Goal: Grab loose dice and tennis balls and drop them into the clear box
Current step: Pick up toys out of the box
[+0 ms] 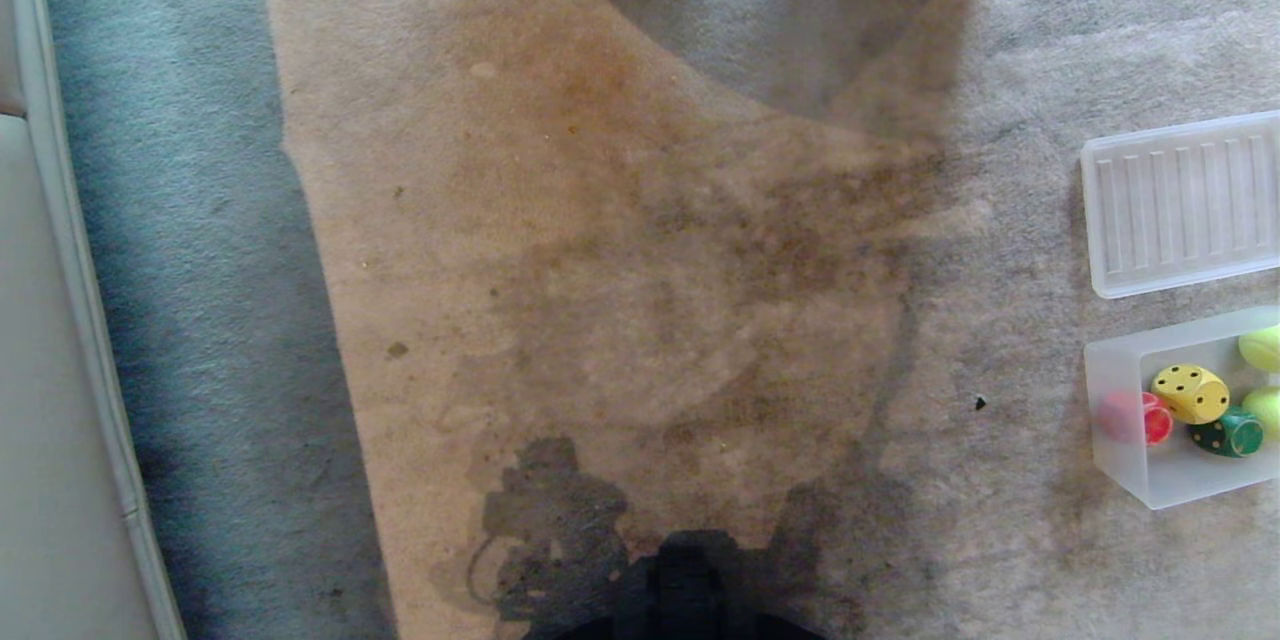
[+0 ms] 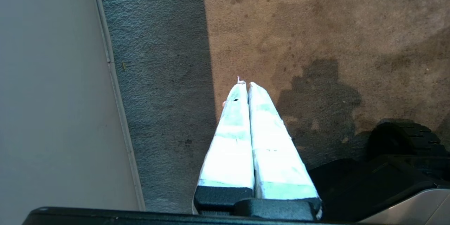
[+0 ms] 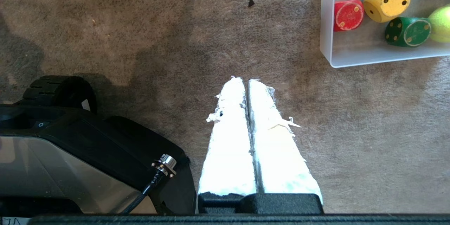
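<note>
Ahead of the white-taped right gripper [image 3: 246,81], the frosted clear box [image 3: 326,24] is showing a yellow die [image 3: 386,0] with black pips, a red die [image 3: 348,14], a dark green die [image 3: 407,31] with gold pips, and yellow-green tennis balls [image 3: 441,23], all over blotchy tan-and-grey carpet [image 3: 140,24].

1. The head camera looks steeply down on the carpet [image 1: 640,250], the clear box [image 1: 1120,390] at its right edge.
2. Both wrist cameras point down, closer.
3. The right wrist view shares that box [image 3: 327,24].
</note>
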Robot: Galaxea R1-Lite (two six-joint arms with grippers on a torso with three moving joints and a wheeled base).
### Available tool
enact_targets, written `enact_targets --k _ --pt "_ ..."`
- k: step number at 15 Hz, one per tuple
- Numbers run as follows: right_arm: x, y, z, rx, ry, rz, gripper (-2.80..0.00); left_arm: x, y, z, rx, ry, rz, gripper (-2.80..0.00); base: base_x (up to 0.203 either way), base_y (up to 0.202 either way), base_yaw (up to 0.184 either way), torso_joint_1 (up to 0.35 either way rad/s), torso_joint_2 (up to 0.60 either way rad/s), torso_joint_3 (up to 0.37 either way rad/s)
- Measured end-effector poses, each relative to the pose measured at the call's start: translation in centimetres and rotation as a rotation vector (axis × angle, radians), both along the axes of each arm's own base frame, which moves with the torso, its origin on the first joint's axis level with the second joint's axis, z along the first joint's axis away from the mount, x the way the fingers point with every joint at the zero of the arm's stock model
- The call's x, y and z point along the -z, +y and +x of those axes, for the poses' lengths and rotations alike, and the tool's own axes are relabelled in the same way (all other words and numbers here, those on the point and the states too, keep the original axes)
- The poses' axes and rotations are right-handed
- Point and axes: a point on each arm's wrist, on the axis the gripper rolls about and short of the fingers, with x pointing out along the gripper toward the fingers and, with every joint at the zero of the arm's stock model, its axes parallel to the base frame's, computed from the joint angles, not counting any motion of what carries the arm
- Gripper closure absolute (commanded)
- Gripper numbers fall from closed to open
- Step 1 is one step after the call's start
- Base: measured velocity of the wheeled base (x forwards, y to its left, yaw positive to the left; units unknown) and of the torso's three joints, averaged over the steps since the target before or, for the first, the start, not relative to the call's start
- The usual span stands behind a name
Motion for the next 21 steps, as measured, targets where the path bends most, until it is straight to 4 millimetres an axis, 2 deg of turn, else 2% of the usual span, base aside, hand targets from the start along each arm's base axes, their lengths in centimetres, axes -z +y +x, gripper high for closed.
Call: enact_targets --k 7,15,21 --pt "0.0 0.0 0.0 0.0 0.0 0.0 0.0 0.01 0.0 0.0 0.0 0.001 0.0 0.0 0.0 0.0 0.0 0.0 0.0 -0.007" --pt "0.0 0.0 0.0 0.0 0.0 0.0 0.0 0.01 0.0 0.0 0.0 0.002 0.0 0.0 0.0 0.0 0.0 0.003 0.0 -0.166" --pt "0.0 0.0 0.0 -0.001 -0.001 0.0 0.0 0.01 0.0 0.0 0.0 0.002 -0.002 0.0 0.0 0.0 0.0 0.002 0.0 0.009"
